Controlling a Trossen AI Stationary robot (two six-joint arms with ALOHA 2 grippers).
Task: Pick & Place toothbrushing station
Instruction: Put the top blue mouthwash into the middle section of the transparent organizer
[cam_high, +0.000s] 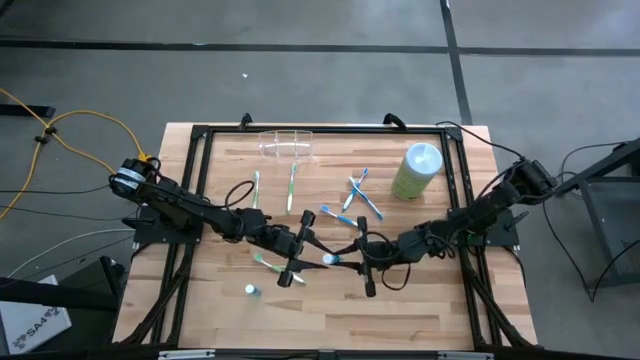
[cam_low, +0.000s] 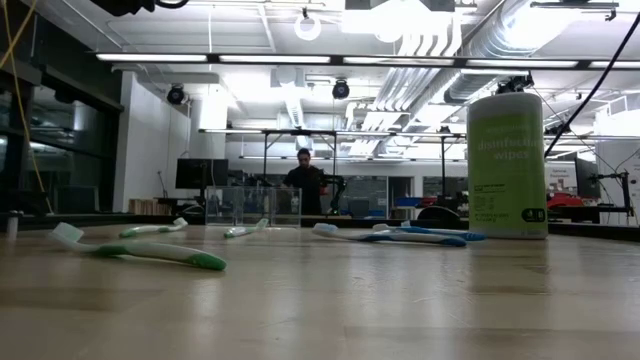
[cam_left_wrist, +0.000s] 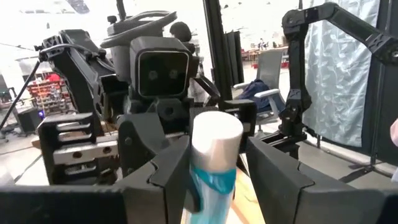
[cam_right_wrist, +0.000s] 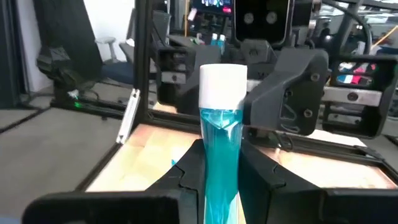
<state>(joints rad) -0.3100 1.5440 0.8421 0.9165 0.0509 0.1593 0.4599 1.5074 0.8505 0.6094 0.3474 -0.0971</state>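
Toothbrushes: six loose on the table in the high view: two green-handled ones (cam_high: 291, 186) side by side at about 11 o'clock from the table's middle, three blue ones (cam_high: 358, 189) crossed in a loose cluster at about 1 o'clock, and one green one (cam_high: 268, 264) at 8 o'clock.
Toothpaste tubes: two: a blue tube with a white cap (cam_right_wrist: 222, 134) between the two grippers near the middle, and a small one (cam_high: 251, 290) alone at 7 o'clock.
Toothbrushing station: one clear holder (cam_high: 288, 143), at the far edge at 11 o'clock, well apart from both grippers.
Wipes canister: one, light green (cam_high: 416, 171), upright at 2 o'clock.
Surface: pale wooden table (cam_high: 430, 310) inside a black frame.
Room: grey floor, yellow cable (cam_high: 60, 128) at 9 o'clock; the low view shows a workshop with ceiling lights and a person (cam_low: 304, 184) standing far behind.
Left gripper: (cam_high: 297, 258) just at 8 o'clock of the middle, fingers (cam_left_wrist: 166, 180) set around the capped end of the tube; whether they press it I cannot tell.
Right gripper: (cam_high: 362, 257) at 6 o'clock of the middle, facing the left one, fingers (cam_right_wrist: 189, 180) narrow and clamped on the tube's body.
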